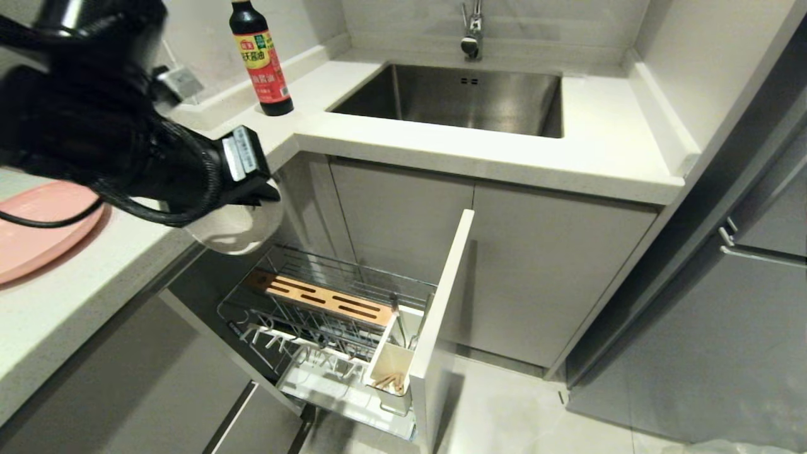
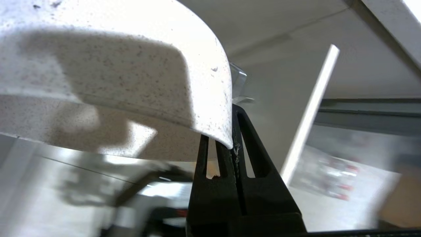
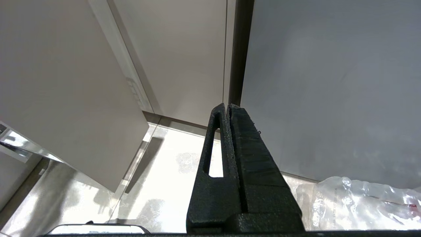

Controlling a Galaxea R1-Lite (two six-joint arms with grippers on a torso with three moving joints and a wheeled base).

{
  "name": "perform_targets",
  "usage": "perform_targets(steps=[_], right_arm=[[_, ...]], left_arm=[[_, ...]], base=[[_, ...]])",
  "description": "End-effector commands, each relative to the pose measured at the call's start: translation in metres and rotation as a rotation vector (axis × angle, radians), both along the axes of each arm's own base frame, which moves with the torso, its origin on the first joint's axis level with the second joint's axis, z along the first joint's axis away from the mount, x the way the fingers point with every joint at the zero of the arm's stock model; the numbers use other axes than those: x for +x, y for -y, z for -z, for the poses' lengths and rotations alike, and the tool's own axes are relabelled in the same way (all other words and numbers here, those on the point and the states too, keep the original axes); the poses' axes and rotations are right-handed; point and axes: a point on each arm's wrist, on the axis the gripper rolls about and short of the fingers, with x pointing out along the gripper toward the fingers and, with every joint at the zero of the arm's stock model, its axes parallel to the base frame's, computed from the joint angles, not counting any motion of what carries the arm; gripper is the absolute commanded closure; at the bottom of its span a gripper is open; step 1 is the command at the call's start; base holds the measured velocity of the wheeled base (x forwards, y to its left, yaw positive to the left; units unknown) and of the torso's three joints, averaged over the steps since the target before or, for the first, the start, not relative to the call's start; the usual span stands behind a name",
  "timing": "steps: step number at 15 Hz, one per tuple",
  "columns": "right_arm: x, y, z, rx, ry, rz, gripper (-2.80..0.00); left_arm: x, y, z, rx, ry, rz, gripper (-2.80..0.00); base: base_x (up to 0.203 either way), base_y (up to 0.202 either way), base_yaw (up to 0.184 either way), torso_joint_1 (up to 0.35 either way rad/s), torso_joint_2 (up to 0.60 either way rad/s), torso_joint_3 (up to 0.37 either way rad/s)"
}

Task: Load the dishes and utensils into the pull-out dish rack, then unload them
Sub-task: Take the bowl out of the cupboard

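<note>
One bowl (image 1: 236, 230) in the air, pinched at its rim by the left claw (image 1: 255, 189), above the open dish rack (image 1: 328, 315).
Left to right: pink plate (image 1: 38, 227) on the tabletop (image 1: 75, 302), then bowl, rack, chopsticks (image 1: 388, 380) in utensil cup (image 1: 378, 359). Bowl looks stiff, glazed, slippery, breakable; rim pinch is thin, so tilt risk. Right claw (image 3: 228, 110) pressed together, parked low by the cabinets.

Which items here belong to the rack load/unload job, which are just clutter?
Job:
- cream bowl, rim pinched in left gripper
- pink plate on counter
- pull-out dish rack
- chopsticks in its utensil cup

Lying about:
- sauce bottle
- sink
- right gripper, idle
</note>
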Motion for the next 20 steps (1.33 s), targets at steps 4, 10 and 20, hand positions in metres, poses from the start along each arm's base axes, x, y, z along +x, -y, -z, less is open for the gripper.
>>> perform_targets(steps=[4,10,20], right_arm=[[0.000,0.000,0.000,0.000,-0.001,0.000,0.00],[0.000,0.000,0.000,0.000,-0.002,-0.001,0.00],[0.000,0.000,0.000,0.000,-0.001,-0.001,0.00]], left_arm=[[-0.043,-0.056,-0.042,0.146,0.095,-0.135,0.00],[-0.049,-0.124,-0.056,0.350,0.046,-0.371,0.00],[-0.001,-0.205,-0.015,0.509,-0.245,-0.350,0.00]], base=[[0.000,0.000,0.000,0.000,0.00,0.000],[0.000,0.000,0.000,0.000,0.00,0.000],[0.000,0.000,0.000,0.000,0.00,0.000]])
